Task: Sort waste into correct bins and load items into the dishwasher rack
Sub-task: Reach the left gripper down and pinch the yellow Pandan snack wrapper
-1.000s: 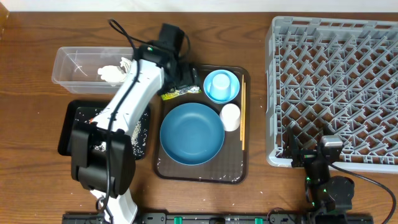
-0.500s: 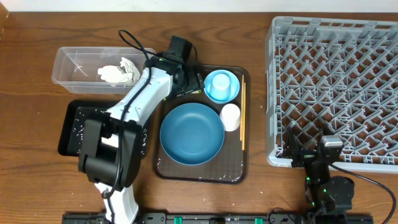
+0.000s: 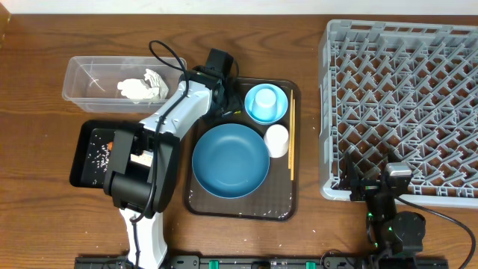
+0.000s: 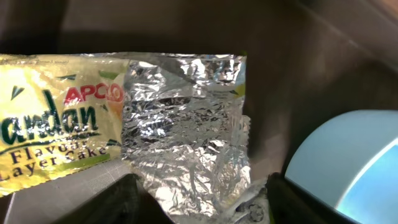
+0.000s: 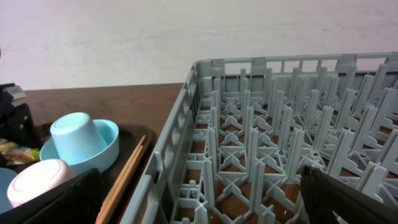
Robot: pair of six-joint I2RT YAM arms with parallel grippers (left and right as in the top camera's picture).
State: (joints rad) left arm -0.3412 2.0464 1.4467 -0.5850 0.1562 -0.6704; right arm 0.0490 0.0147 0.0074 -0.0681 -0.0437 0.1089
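The yellow-green wrapper (image 4: 180, 124) lies at the back left corner of the brown serving tray (image 3: 239, 205), its silver foil end between the fingers of my left gripper (image 4: 199, 202). The jaws stand apart on either side of the foil. From overhead, my left gripper (image 3: 226, 104) covers most of the wrapper, next to the light-blue cup (image 3: 266, 102). The blue bowl (image 3: 230, 160), white cup (image 3: 276, 140) and chopsticks (image 3: 291, 138) rest on the same tray. My right gripper (image 5: 199, 199) hangs open at the near left corner of the dishwasher rack (image 3: 403, 104).
A clear tub (image 3: 89, 93) at the back left holds crumpled tissue (image 3: 142, 87). In front of it a black tray (image 3: 81, 168) carries scattered rice grains (image 3: 97, 153). My left arm stretches over the black tray towards the brown tray.
My left gripper has swung right and down onto the wrapper at the tray's corner, and its jaws have narrowed. The right arm has not moved.
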